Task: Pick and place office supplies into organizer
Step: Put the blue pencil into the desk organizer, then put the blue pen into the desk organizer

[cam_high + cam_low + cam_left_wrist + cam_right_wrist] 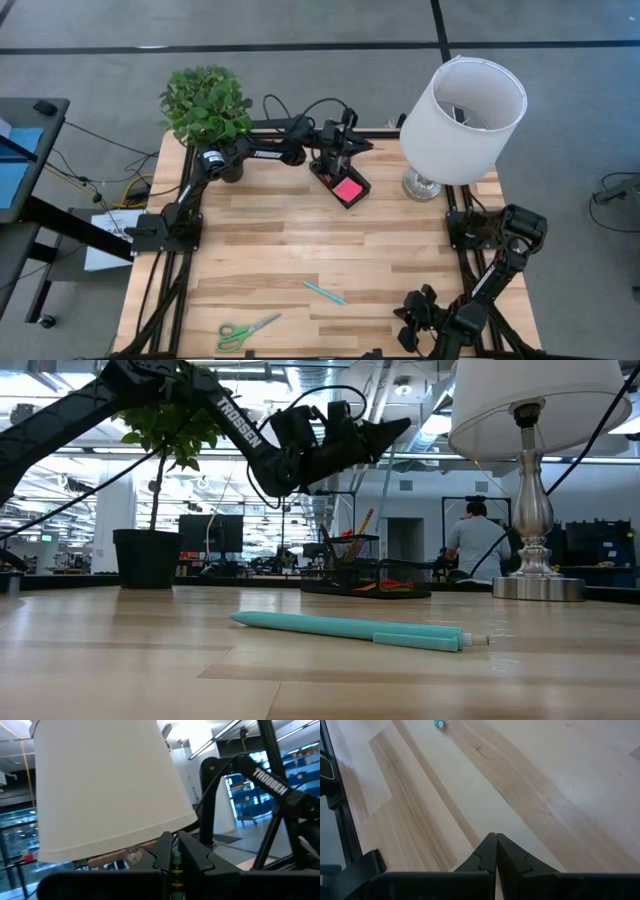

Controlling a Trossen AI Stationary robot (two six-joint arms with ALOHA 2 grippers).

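Organizer (340, 180) at table's far edge, beside lamp (458, 120). Left gripper (343, 140) above it, clamped on yellow-green pencil (176, 872). Best lowered upright into tall slot before releasing. Right gripper (412, 318) shut, idle near corner.

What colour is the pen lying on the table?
Teal. The pen shows best in the low view, lying alone on the wooden table.

My high cam looks straight down on the whole table (300, 240); low cam sits at tabletop level, close behind the teal pen (350, 630) both share; wrist cams look past their fingers.
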